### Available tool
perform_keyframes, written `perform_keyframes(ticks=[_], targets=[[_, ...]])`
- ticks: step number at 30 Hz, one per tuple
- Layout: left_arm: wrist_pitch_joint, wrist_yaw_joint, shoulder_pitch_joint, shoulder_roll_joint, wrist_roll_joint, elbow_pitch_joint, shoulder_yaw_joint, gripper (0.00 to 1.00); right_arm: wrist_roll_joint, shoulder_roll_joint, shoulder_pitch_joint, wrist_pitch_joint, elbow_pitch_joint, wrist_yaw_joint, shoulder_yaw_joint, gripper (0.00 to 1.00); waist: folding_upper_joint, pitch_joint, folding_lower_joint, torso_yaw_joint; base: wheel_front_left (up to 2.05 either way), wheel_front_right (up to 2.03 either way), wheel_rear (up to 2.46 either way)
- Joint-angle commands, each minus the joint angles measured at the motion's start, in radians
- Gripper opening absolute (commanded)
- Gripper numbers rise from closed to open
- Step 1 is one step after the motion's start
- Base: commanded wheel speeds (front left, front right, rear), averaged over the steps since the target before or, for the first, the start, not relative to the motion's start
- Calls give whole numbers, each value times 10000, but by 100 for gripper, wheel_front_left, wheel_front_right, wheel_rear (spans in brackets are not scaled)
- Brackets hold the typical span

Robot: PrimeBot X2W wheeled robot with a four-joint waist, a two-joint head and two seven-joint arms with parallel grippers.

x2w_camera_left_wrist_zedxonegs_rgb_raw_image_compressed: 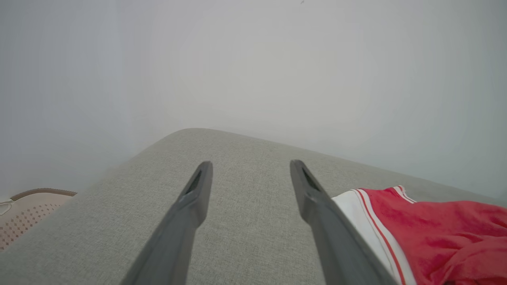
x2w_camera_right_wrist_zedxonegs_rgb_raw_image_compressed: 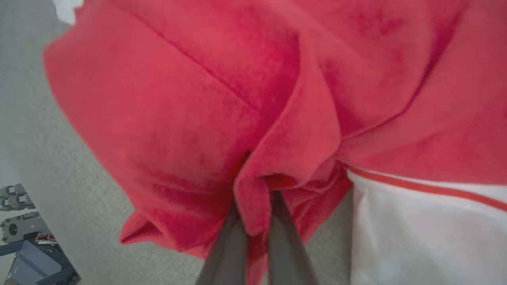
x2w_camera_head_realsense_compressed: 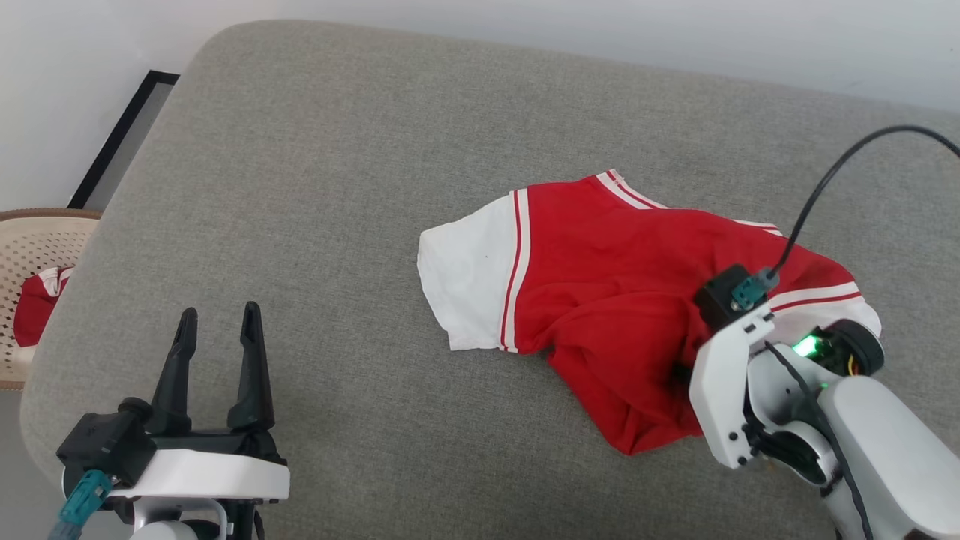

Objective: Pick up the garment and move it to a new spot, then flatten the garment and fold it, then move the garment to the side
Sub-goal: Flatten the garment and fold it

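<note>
The garment [x2w_camera_head_realsense_compressed: 600, 262] lies crumpled on the grey cushion, right of centre: red body, a white sleeve with red stripes at its left, striped trim along the far edge. My right gripper [x2w_camera_head_realsense_compressed: 684, 369] comes down onto its near right part. In the right wrist view, the right gripper [x2w_camera_right_wrist_zedxonegs_rgb_raw_image_compressed: 255, 202] is shut on a raised fold of the red garment [x2w_camera_right_wrist_zedxonegs_rgb_raw_image_compressed: 198, 99]. My left gripper [x2w_camera_head_realsense_compressed: 219, 311] stands open over bare cushion at the lower left, well apart from the cloth. The left gripper [x2w_camera_left_wrist_zedxonegs_rgb_raw_image_compressed: 250, 166] holds nothing, with the garment [x2w_camera_left_wrist_zedxonegs_rgb_raw_image_compressed: 435, 229] to its right.
The grey cushion [x2w_camera_head_realsense_compressed: 337, 150] has rounded edges at the left and back, with a pale wall behind. Off its left edge stands a beige perforated basket [x2w_camera_head_realsense_compressed: 30, 247] holding a small red-and-white cloth [x2w_camera_head_realsense_compressed: 34, 300]. A black cable [x2w_camera_head_realsense_compressed: 825, 180] arcs above my right wrist.
</note>
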Motion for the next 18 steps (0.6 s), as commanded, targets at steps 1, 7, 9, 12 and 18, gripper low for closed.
perform_keyframes(ticks=[1,7,9,12,18], targets=[[-51,-23,-79,-19,-96,-8,26,100,76,-4,-138,-104,-73,1,82,0,0,-4,0,7,0,0,0],[-51,-23,71,-34,-96,-44,175,100,507,-100,-561,-67,-1098,1,622,0,0,-14,0,15,0,0,0],[-51,-23,86,-34,-87,-51,205,100,612,-32,-673,22,-1472,1,769,0,0,-5,0,15,0,0,0],[-51,-23,63,-47,-52,-48,214,100,675,57,-820,170,-1864,1,1048,0,0,19,0,39,0,0,0],[-51,-23,-7,-68,-45,-10,208,100,866,353,-935,175,-1910,1,1854,0,0,107,0,81,0,0,0]])
